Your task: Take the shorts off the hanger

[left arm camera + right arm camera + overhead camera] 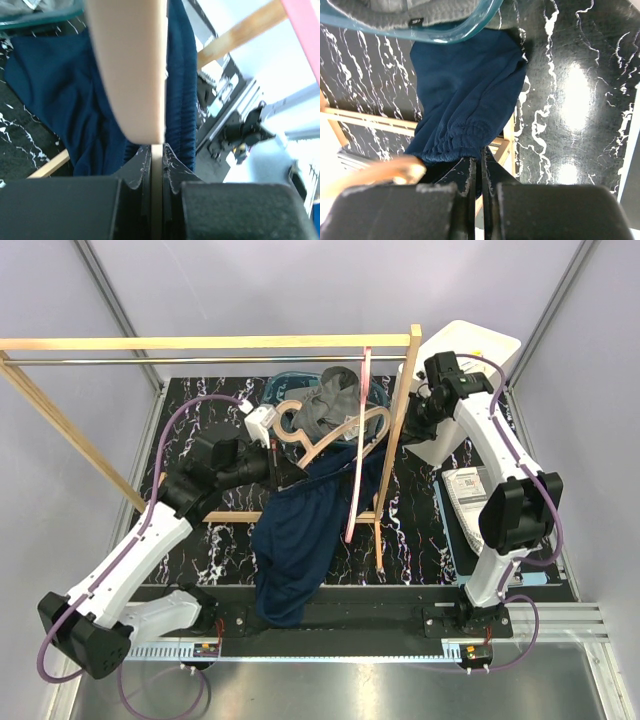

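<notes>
Left gripper [157,148] clamped the wooden hanger [132,70] edge-on; the navy shorts [465,90] draped below it, waistband meeting the closed right gripper [481,152], hold unconfirmed.

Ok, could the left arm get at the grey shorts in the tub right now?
Probably not yet. The left end effector is shut on the wooden hanger, with the navy shorts hanging beside it. The grey shorts lie just beyond, so it would have to let go first.
</notes>
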Robot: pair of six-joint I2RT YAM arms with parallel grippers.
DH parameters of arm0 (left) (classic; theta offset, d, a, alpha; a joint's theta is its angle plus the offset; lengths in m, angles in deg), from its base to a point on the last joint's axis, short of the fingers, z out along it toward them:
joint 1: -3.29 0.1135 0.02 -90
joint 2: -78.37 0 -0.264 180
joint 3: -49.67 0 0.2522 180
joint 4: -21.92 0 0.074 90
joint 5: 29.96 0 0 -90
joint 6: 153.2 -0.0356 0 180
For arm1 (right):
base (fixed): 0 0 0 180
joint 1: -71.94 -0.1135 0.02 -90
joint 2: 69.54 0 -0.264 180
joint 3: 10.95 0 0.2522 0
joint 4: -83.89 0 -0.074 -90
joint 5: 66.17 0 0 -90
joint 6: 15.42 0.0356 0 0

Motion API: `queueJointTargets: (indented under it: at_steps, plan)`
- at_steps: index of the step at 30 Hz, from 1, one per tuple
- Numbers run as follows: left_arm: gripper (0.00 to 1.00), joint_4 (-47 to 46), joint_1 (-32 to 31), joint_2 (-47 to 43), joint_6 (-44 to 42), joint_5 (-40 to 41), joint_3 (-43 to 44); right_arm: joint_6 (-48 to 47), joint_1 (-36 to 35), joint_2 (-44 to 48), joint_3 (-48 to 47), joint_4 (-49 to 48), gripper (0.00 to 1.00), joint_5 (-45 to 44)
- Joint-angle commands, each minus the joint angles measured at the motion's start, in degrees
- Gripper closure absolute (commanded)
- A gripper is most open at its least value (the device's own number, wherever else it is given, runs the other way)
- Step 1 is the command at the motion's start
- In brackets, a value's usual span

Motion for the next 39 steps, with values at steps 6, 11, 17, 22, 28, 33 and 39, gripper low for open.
queueJointTargets:
  at_steps: [6, 11, 17, 22, 28, 33, 39]
  plan:
    - [1.00, -17.8, 1.1, 3.2, 17.8, 6.9, -0.4, -2.8, 0.6, 6.2, 4.9, -7.7, 1.00, 0.6]
    - [1.00, -26.6, 1.1, 3.2, 22.8, 18.7, -4.1, 0.1, 0.6, 7.7, 5.9, -8.0, 1.00, 4.3]
    - [0.98, -38.9, 1.1, 5.5, 26.2, 30.7, -5.5, 1.1, 0.6, 11.3, 7.6, -8.3, 1.00, 8.1]
    - [0.96, -42.8, 2.2, 6.2, 28.0, 38.9, -6.6, 2.5, 0.6, 14.9, 11.2, -9.6, 1.00, 9.2]
    - [0.89, -39.4, 3.2, 6.6, 24.7, 43.2, -2.9, 0.6, 0.7, 18.5, 11.6, -7.6, 1.00, 5.7]
    - [0.97, -30.4, 4.2, 3.1, 25.4, 48.5, -1.7, 3.1, 0.6, 22.4, 14.3, -6.7, 1.00, -0.8]
    - [0.98, -19.7, 5.0, -0.7, 24.2, 56.1, 1.6, 5.5, 0.6, 23.0, 13.7, -7.3, 1.00, -2.9]
